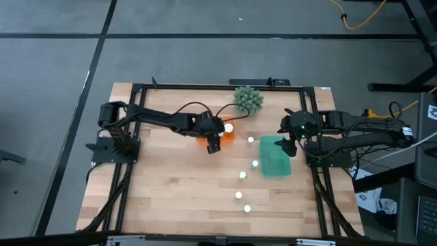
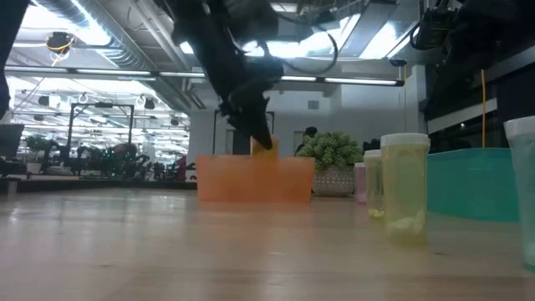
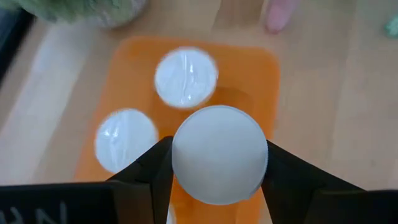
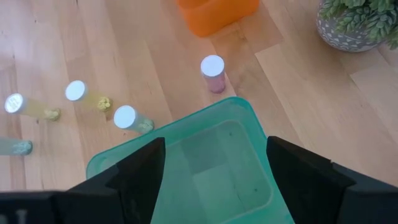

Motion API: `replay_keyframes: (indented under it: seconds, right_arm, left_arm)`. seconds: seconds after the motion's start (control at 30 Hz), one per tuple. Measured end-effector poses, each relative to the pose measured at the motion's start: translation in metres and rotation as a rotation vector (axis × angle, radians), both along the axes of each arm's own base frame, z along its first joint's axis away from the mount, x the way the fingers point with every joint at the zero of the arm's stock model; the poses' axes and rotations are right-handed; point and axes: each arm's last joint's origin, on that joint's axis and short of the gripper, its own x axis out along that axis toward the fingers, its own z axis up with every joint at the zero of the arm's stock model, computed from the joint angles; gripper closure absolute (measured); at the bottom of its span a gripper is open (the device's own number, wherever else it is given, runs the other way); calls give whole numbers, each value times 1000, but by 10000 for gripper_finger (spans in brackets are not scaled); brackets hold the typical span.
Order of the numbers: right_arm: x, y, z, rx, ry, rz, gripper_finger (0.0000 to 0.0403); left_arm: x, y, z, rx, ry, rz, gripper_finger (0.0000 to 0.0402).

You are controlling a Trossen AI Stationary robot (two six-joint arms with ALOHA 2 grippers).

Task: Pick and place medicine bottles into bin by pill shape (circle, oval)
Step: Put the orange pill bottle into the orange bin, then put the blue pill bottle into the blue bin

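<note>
One wide-capped bottle [image 3: 219,163] clamped at cap rim by left gripper [image 3: 217,180], hovering over orange tray [image 3: 249,68]; at least three capped bottles [image 3: 186,77] already inside, crowding drop spot. Bottle judged light, rigid, smooth plastic; grip cap sides. Right gripper [image 4: 214,165] spread wide, empty, above teal tray [image 4: 205,168]. Potted plant [image 1: 248,100] near orange tray.

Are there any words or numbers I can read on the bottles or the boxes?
None can be read.
The white bottle tops show no writing.
The orange tray and teal tray are plain.
Pale marks on the left gripper are cut off, too blurred to read.
</note>
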Motion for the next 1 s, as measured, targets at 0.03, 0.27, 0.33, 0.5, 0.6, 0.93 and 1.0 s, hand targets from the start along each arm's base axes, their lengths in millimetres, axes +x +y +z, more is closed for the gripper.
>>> replay_keyframes:
  seconds: [0.03,0.27,0.33,0.5,0.6,0.93,1.0]
  right_arm:
    - [0,0,0,0,0,0,121]
    - [0,0,0,0,0,0,121]
    - [0,0,0,0,0,0,121]
    - [0,0,0,1,0,0,121]
    - [0,0,0,1,0,0,121]
    - [0,0,0,1,0,0,121]
    - [0,0,0,2,0,0,121]
  left_arm:
    - [1,2,-4,-2,13,4,224]
    - [3,6,-12,-4,28,16,209]
    - [3,6,-11,-2,30,17,198]
    - [2,6,-9,-17,22,7,171]
    - [3,5,-9,-22,20,3,158]
    - [-1,4,6,-2,-19,-11,144]
    - [-6,3,18,2,-54,-14,144]
